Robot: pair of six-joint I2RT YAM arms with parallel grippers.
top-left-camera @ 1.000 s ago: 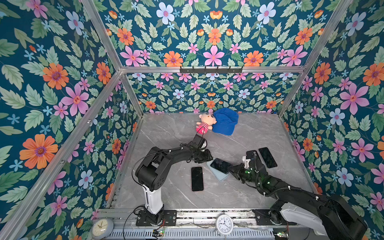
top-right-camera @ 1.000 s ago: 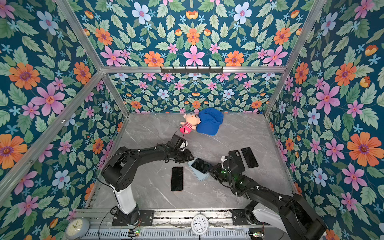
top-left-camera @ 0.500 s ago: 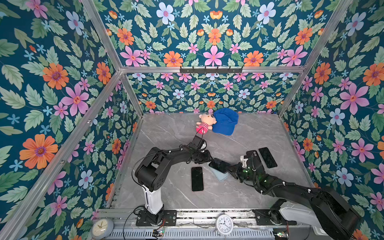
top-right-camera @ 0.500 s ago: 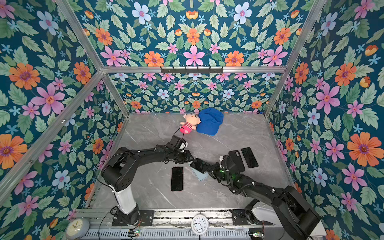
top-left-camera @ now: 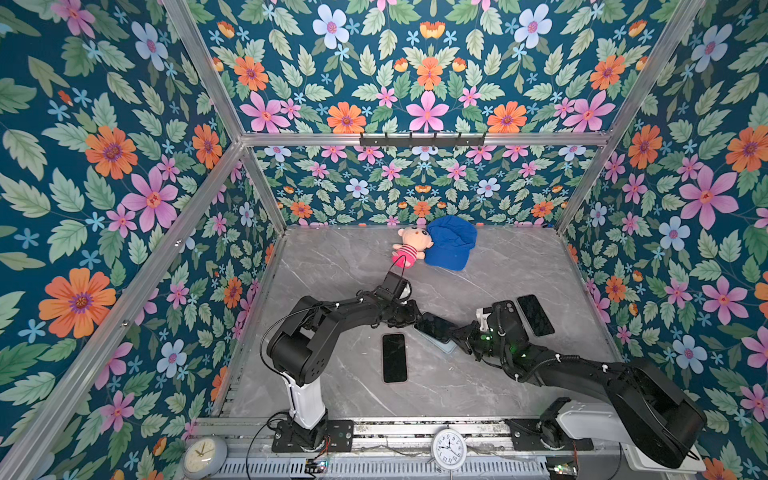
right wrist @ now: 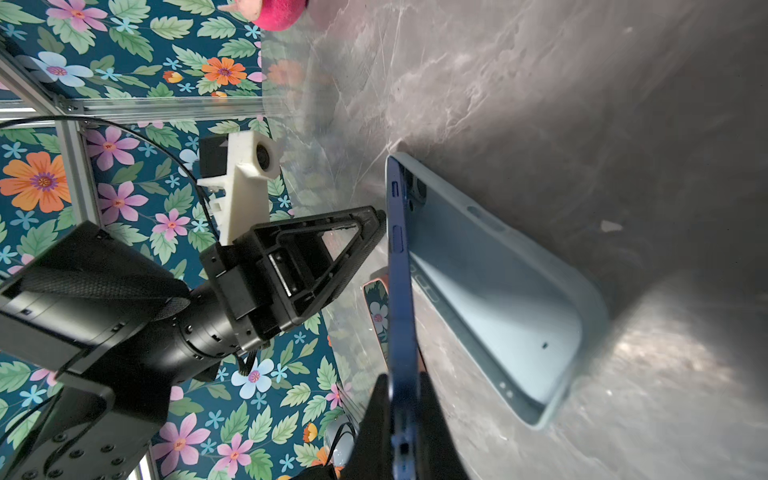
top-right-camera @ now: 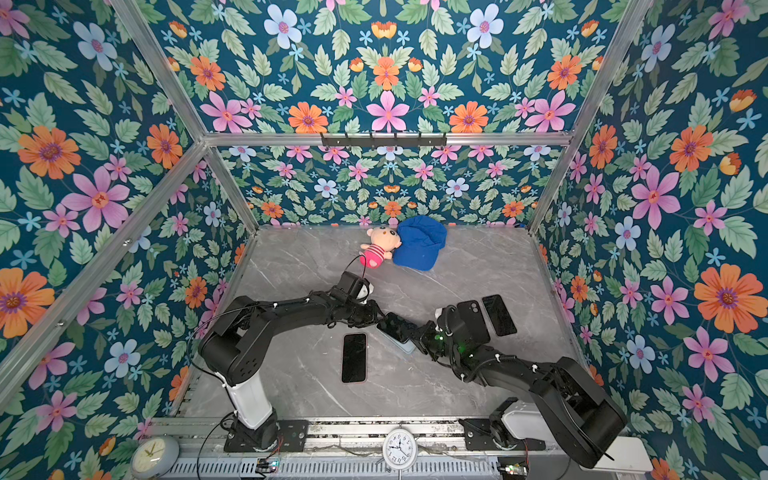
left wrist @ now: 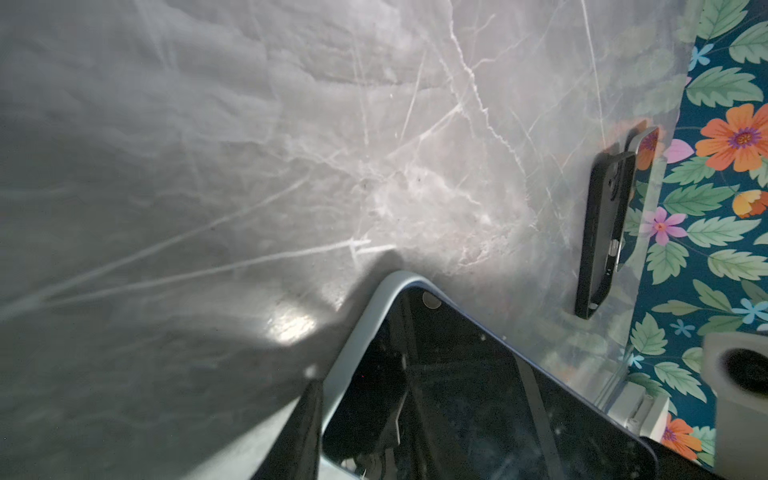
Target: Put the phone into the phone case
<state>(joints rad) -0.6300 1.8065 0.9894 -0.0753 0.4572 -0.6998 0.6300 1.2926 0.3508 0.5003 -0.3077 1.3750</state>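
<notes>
Pinched at its near end by the right gripper (right wrist: 401, 386), the blue phone (right wrist: 399, 270) now tilts into the phone case (right wrist: 498, 291) just beneath, while the left gripper (top-left-camera: 417, 316) narrows around the far end, its hold unclear, and seating looks close.

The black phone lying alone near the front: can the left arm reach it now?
Probably yes: the black phone lies flat on the table close to the left fingers, nothing over it. Those fingers are busy at the light blue case, though.
</notes>
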